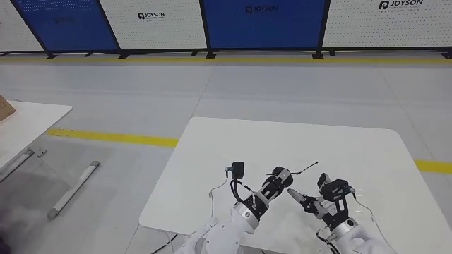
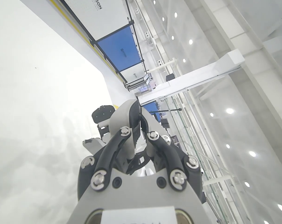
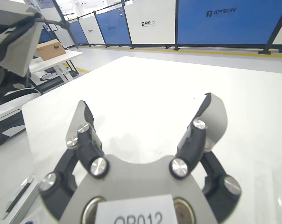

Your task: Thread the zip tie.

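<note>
Tabletop [image 1: 282, 141] white, blue-white panels [image 1: 265, 7] behind, left pincer [image 2: 138, 108] seemingly pinching zip tie [image 1: 304, 168]

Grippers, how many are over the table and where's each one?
2: the left gripper, shut on the zip tie, over the table's near side; the right gripper, open and empty, beside it.

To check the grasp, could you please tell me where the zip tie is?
Top view: the zip tie is pinched in the left claw over the white table, beside the right claw.
</note>
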`<state>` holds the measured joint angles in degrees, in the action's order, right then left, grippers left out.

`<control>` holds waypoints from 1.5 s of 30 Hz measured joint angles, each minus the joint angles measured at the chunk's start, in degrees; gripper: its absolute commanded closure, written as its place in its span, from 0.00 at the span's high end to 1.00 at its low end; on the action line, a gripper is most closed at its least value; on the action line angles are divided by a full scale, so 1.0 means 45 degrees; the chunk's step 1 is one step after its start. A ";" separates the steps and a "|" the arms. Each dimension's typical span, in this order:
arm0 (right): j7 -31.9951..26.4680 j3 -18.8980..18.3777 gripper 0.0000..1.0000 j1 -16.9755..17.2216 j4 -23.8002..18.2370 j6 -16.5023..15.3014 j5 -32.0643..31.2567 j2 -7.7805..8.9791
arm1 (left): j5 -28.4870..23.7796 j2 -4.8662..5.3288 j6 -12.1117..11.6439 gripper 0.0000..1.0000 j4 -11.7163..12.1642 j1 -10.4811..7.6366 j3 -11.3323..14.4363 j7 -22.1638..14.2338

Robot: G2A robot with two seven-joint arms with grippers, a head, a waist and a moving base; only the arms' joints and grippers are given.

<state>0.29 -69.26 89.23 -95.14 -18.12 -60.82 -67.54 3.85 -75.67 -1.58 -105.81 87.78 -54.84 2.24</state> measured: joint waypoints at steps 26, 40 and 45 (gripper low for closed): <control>0.0483 0.0213 0.24 0.0040 -0.0503 -0.0303 0.1514 0.0318 | 0.0369 -0.0062 0.0173 0.00 0.0229 -0.0034 0.0453 0.0183; 0.0588 0.0552 0.26 -0.0002 -0.0775 -0.0303 0.1333 0.0568 | 0.0533 -0.0062 0.0229 0.00 0.0272 -0.0055 0.0507 0.0172; 0.0802 0.0581 0.20 0.0030 -0.0854 -0.0303 0.1278 0.0650 | 0.0630 -0.0071 0.0265 0.00 0.0335 -0.0079 0.0560 0.0212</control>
<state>3.90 -66.64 89.36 -98.99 -19.48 -55.06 -64.62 6.69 -75.98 -0.39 -104.30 87.42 -52.32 3.20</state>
